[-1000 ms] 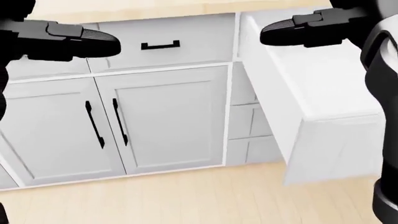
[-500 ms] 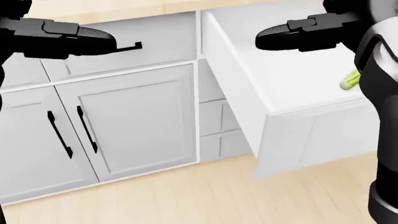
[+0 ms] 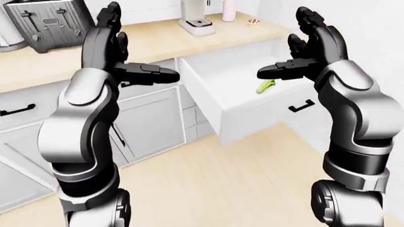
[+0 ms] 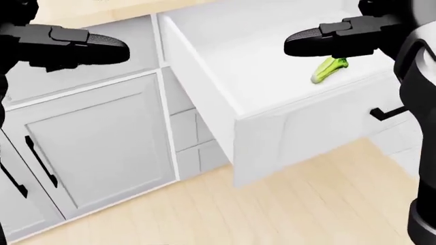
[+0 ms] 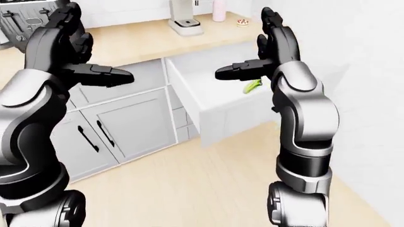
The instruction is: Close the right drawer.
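The right drawer [image 3: 214, 101] is white and stands pulled far out from under the wooden counter [image 3: 157, 40]. Its front panel carries a black handle [image 3: 301, 106], also seen in the head view [image 4: 388, 113]. A small green vegetable [image 4: 328, 68] lies inside it. My left hand [image 3: 136, 52] is open and raised, left of the drawer and above the cabinet doors. My right hand [image 3: 284, 47] is open and raised, hovering above the drawer's inside without touching it. Both hands are empty.
A dark toaster [image 3: 47, 23], a white appliance [image 3: 195, 19], a pink bottle [image 3: 228, 10] and a small cupcake [image 3: 254, 22] stand on the counter. Grey cabinet doors with black handles [image 5: 101, 135] are left of the drawer. Below is pale wooden floor [image 3: 240, 179].
The whole head view has shifted left, so the camera has turned right. The open drawer now sits mid-view, with the green vegetable and the handle showing. Both hands keep their raised open pose.
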You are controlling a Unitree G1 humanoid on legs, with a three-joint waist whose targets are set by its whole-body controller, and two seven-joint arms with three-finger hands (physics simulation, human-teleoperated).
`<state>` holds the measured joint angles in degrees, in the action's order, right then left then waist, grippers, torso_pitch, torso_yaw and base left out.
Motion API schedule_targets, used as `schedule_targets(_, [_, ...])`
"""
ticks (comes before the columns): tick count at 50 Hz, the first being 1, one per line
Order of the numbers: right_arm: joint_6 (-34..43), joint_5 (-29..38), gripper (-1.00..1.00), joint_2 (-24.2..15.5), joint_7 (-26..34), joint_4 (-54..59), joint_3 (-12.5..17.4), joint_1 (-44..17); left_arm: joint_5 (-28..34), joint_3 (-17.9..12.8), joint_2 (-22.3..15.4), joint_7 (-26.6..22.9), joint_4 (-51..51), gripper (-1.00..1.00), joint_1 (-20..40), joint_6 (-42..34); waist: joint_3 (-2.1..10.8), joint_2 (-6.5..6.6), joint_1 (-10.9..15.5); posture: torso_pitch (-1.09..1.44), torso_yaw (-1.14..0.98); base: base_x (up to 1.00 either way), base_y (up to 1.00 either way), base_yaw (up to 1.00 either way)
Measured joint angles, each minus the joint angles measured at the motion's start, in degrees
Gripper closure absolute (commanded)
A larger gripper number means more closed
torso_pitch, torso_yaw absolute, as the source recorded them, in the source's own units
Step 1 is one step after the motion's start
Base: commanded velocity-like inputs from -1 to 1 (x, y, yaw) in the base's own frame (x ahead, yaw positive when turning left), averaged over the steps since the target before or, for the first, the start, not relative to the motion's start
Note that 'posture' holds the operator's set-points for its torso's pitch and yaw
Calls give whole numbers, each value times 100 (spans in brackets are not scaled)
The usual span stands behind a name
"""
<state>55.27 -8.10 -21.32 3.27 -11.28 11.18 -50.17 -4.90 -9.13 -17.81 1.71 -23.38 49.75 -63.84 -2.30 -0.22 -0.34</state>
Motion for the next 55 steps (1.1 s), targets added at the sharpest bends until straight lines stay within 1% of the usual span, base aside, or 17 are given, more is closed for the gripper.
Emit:
schedule_targets(4, [-20, -24, -100, 5, 28, 53, -42, -78, 31, -34, -29, 22, -48, -100, 70, 33, -49, 264, 18, 0, 0, 0, 0, -29])
schedule_targets(6, [5, -28, -100, -3, 32, 62, -56, -159, 30, -49, -49, 22, -56, -100, 94, 32, -4, 495, 22, 0, 0, 0, 0, -29])
schedule_targets(7, [0, -27, -100, 40, 31, 31, -79, -156, 33, -76, -71, 23, -55, -100, 62, 36, -13, 430, 68, 0, 0, 0, 0, -28])
schedule_targets(10, [20, -73, -100, 77, 78, 56, -190, -124, 72, -142, -82, 55, -7, -100, 8, -31, -1, 422, 72, 0, 0, 0, 0, -29])
schedule_targets(12, [52, -83, -100, 68, 95, 58, -186, -130, 83, -136, -84, 67, -1, -100, 49, -47, 31, 330, 40, 0, 0, 0, 0, -29])
schedule_targets(17, [-4, -41, -100, 53, 83, 12, -127, -195, 64, -118, -88, 64, -1, -100, 103, -5, 24, -3, 59, 0, 0, 0, 0, -29])
schedule_targets(20, [-48, -38, -100, 50, 88, -10, -123, -176, 63, -118, -80, 71, 3, -100, 91, 26, 70, -305, 73, 0, 0, 0, 0, -29])
schedule_targets(26, [16, 40, -100, 26, 30, 101, 5, -23, -45, 19, -29, 5, 17, -100, 50, -47, 34, -113, -34, 0, 0, 0, 0, -29])
schedule_targets(32, [-21, 8, -100, 42, 46, 18, -63, -77, -4, -35, -75, 11, -44, -100, 153, -11, -42, 268, 20, 0, 0, 0, 0, -29])
schedule_targets(34, [-41, 0, -100, 45, 59, 32, -78, -110, 5, -53, -91, 11, -59, -100, 143, 7, 7, 495, 21, 0, 0, 0, 0, -29])
schedule_targets(36, [-45, -13, -100, 110, 71, 5, -138, -39, 24, -110, -107, 21, -32, -100, 68, -25, -7, 412, 97, 0, 0, 0, 0, -29])
schedule_targets(40, [54, -60, -100, 102, 117, 50, -177, -61, 67, -139, -119, 56, -26, -100, 103, -119, 13, 305, 42, 0, 0, 0, 0, -29])
schedule_targets(45, [-3, -35, -100, 81, 90, -38, -113, -124, 50, -116, -118, 42, -78, -100, 113, -68, 18, -18, 58, 0, 0, 0, 0, -29])
schedule_targets(48, [-17, -38, -100, 58, 91, -61, -109, -137, 56, -115, -108, 46, -78, -100, 148, -73, 73, -307, 58, 0, 0, 0, 0, -29])
schedule_targets(49, [-49, -29, -100, 45, 86, -91, -72, -64, 51, -79, -59, 45, -93, -100, 127, -72, 61, -238, 17, 0, 0, 0, 0, -29])
schedule_targets(52, [-88, 37, -100, 79, 50, -26, -20, 152, -14, 33, -29, 2, -92, -100, 91, -122, 34, -186, -30, 0, 0, 0, 0, -29])
schedule_targets(55, [-14, 56, -100, 80, 51, 106, -77, 36, -25, -5, -57, -9, -81, -100, 132, -141, -8, -2, -2, 0, 0, 0, 0, -29])
